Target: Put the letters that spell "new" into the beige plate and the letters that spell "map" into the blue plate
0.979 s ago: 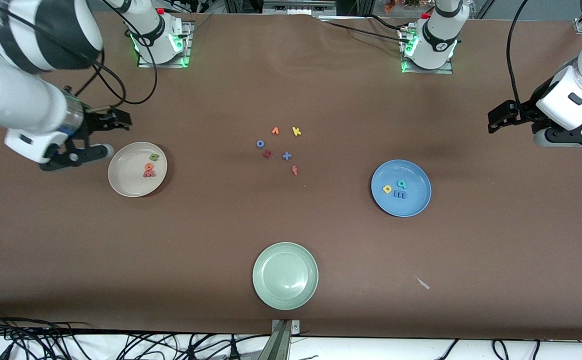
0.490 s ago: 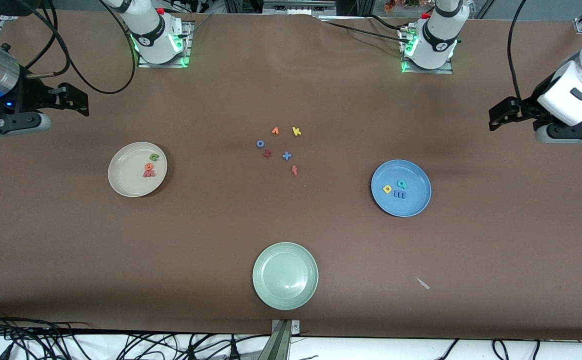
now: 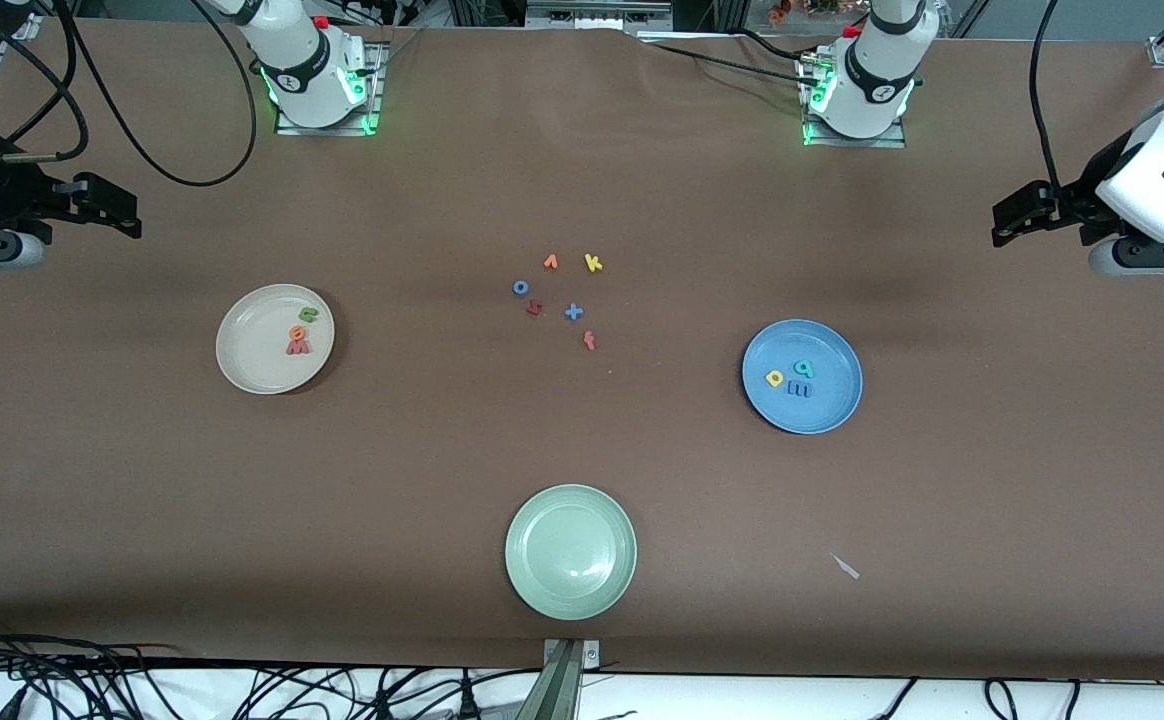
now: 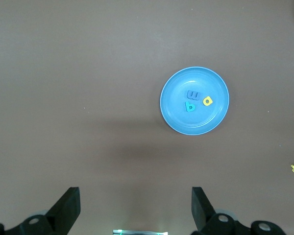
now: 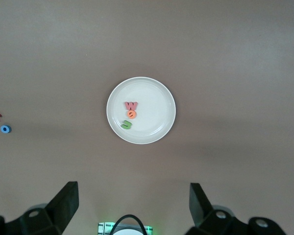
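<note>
three letters w, e, n [image 5: 131,114] fill beige plate [image 3: 247,365].

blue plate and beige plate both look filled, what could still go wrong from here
1. The three small foam letters sit close together in the round blue plate; the yellow a, teal p and blue m could scatter if the plate were bumped.
2. In the round beige plate, the orange e touches the salmon-red w.
3. Leftover letters like the yellow k lie between the plates.
</note>
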Tool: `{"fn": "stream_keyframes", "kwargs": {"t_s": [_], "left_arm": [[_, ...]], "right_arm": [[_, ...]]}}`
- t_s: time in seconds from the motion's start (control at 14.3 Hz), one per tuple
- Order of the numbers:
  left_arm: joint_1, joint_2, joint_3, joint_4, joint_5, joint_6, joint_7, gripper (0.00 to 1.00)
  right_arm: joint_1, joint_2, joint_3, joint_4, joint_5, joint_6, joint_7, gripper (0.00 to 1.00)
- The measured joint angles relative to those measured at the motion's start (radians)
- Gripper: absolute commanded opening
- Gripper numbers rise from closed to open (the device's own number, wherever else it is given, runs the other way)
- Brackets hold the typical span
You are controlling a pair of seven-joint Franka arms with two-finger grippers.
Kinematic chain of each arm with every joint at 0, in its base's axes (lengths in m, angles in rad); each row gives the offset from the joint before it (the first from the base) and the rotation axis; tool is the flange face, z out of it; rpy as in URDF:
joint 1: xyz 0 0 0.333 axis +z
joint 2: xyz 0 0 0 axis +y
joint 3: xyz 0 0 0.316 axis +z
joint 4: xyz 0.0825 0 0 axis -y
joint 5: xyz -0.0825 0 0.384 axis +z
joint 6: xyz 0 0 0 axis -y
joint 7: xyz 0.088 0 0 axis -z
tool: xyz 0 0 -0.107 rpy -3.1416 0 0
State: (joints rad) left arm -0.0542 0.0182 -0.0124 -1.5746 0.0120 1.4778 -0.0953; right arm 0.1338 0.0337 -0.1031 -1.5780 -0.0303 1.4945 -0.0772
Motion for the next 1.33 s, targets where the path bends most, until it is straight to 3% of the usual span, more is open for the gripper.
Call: {"fn": "stream_keyframes", "kwargs": {"t_s": [0.35, 1.33], "left_arm": [[-0.002, 0.001, -0.001, 0.008, 0.0, -0.005, 0.0, 1.0], [-0.011, 0.003, -0.002, 0.008, 0.0, -0.005, 0.0, 1.0]], "right_arm": [[-0.003, -0.003, 0.003, 0.0, 0.029, 0.009, 0.002, 1.0], [-0.005, -0.001, 0.012, -0.011, 0.001, 0.067, 0.002, 1.0]]}}
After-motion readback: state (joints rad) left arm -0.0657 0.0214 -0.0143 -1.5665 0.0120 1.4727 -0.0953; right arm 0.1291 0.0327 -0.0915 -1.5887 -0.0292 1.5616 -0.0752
